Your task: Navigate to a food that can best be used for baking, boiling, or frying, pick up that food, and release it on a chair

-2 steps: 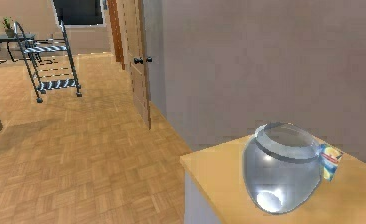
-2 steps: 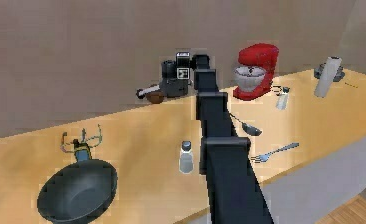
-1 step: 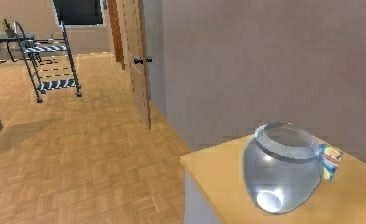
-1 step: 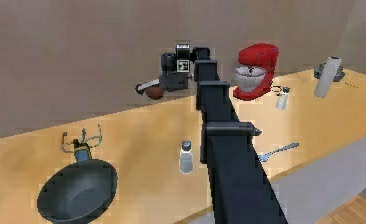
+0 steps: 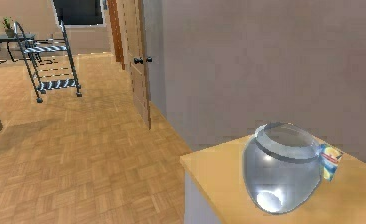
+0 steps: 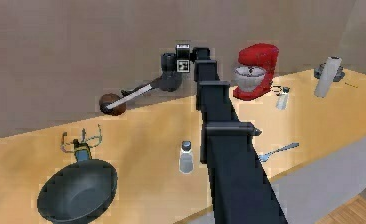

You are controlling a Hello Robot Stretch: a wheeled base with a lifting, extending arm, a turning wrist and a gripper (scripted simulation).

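Forward view: we noted a glass bowl [image 5: 281,165] on a wooden counter [image 5: 216,172], with a small colourful can [image 5: 331,160] just beside it. A metal cart [image 5: 51,65] stood well off on the parquet.

Arm side view: we saw the arm [image 6: 226,130] reaching over the counter. The gripper [image 6: 122,98] held a long pale handle with a brown potato-like lump [image 6: 110,102] at its far end, clear of the surface, with wall behind. A red mixer [image 6: 253,70], dark pan [image 6: 76,190] and shaker [image 6: 186,155] sat on the counter.

brown round lump [image 6: 111,101], at the far end of the handle in the claw
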